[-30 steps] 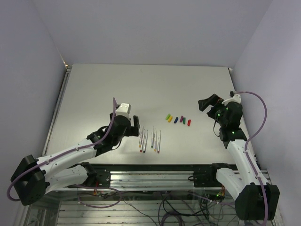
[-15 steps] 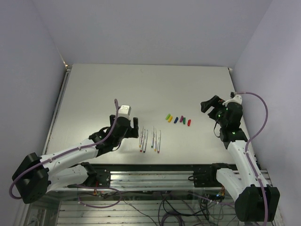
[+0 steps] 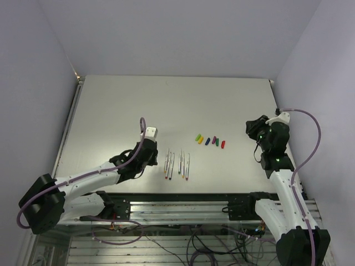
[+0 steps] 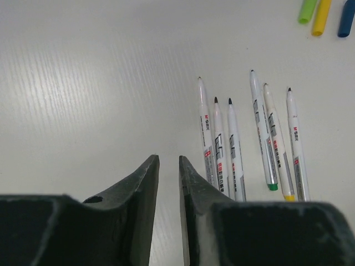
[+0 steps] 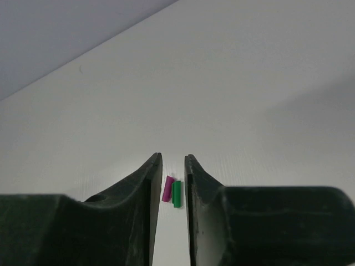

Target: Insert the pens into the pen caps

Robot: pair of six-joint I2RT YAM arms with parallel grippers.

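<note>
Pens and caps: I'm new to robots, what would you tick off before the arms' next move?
1. Pens uncapped, lying free: ok.
2. Caps in a row, apart from pens: ok.
3. Left gripper empty: ok.
4. Left gripper over a pen: not ok, it sits beside them.
5. Right gripper empty, facing purple cap and green cap: ok.
6. Cap openings facing the pens: cannot tell.

You had the pens [image 3: 177, 165] lying side by side on the table [image 3: 138, 100] toward its near edge, in two clusters of three, each running from 6 to 12 o'clock. The pen caps [image 3: 209, 140] sat in a row at 1 o'clock from them, apart. Your left gripper [image 3: 157, 154] was just beside the pens at 9 o'clock. Your right gripper [image 3: 251, 126] stood well apart from the caps at 3 o'clock.
</note>
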